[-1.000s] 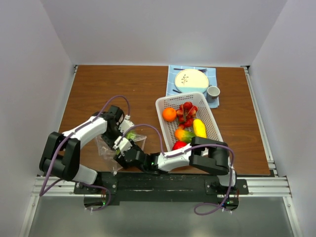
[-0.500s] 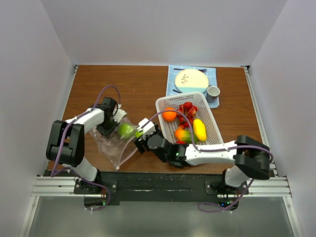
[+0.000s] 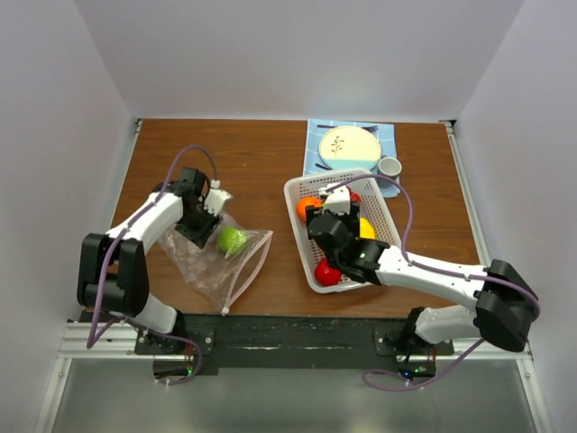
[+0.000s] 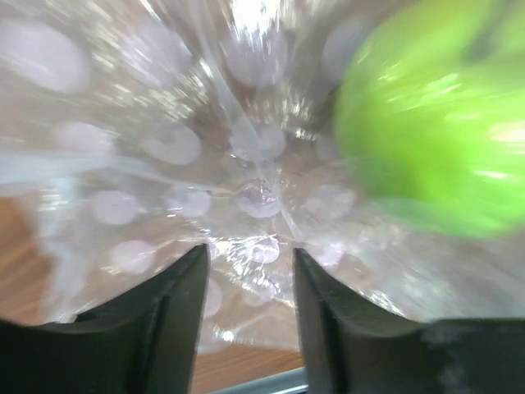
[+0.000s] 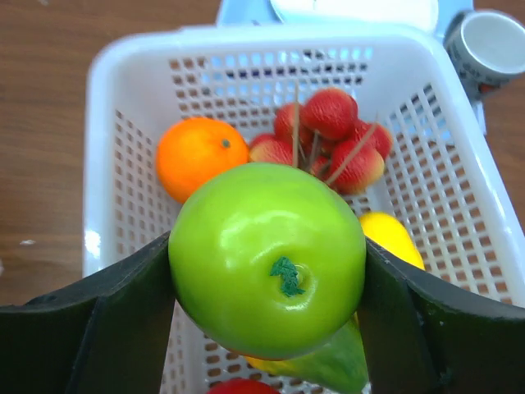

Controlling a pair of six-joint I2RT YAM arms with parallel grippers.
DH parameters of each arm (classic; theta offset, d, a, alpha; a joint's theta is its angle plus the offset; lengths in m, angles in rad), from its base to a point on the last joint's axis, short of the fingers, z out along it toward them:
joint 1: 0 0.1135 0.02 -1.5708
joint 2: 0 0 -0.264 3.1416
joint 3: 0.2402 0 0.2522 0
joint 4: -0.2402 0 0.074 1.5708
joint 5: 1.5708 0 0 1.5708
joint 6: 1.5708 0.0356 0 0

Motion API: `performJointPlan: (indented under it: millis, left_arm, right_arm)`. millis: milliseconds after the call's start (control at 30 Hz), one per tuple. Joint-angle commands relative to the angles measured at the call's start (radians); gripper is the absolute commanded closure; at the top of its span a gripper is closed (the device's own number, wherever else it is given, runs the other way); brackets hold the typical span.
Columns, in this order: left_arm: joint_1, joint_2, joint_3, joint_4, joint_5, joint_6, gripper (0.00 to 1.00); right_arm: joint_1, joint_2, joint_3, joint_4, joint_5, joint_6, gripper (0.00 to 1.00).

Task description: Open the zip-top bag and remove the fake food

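Over the white basket (image 5: 102,164), the right end effector (image 5: 267,271) is clamped on a glossy green apple (image 5: 267,258), one finger on each side. Below it an orange (image 5: 199,156), strawberries (image 5: 332,135) and a lemon (image 5: 394,238) lie in the basket. Well to the left on the worktop (image 3: 252,162), the zip-top bag (image 3: 212,266) lies crumpled, a round green fruit (image 3: 232,239) seen through its clear film. The left end effector (image 3: 209,221) sits at the bag's far edge just beside that fruit, its fingers parted and released, with crinkled film showing in the gap.
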Motion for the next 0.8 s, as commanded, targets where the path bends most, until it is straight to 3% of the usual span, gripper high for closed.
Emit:
performJointPlan:
  millis: [0,133,300,400,433,500,533,600,767]
  left_arm:
    - [0.006,-0.069,0.136,-0.091,0.096,-0.038,0.44]
    - [0.006,-0.072,0.214,-0.131,0.102,-0.035,0.44]
    - [0.004,-0.057,0.227,-0.085,0.108,-0.052,0.46]
    - [-0.006,-0.006,0.233,-0.042,0.114,-0.075,0.47]
    - [-0.011,0.006,0.234,-0.028,0.111,-0.081,0.48]
    - [-0.026,0.042,0.236,0.010,0.108,-0.094,0.48]
    - [-0.032,0.064,0.240,0.035,0.100,-0.097,0.49]
    - [-0.042,0.085,0.247,0.058,0.105,-0.109,0.49]
    - [-0.052,0.144,0.273,0.090,0.091,-0.118,0.50]
  right_arm:
    - [0.004,0.050,0.068,-0.198,0.142,0.158,0.01]
    - [0.005,0.014,0.068,-0.165,0.136,0.144,0.01]
    - [0.077,-0.034,0.051,-0.009,0.119,-0.069,0.02]
    - [0.129,0.001,0.102,-0.036,0.148,-0.084,0.17]
    - [0.172,0.007,0.116,-0.027,0.156,-0.109,0.32]
    - [0.226,0.033,0.118,0.033,0.133,-0.149,0.53]
    - [0.284,0.046,0.118,0.041,0.097,-0.170,0.77]
    - [0.344,0.099,0.119,0.089,0.069,-0.178,1.00]
    - [0.363,0.201,0.093,0.178,-0.074,-0.118,1.00]
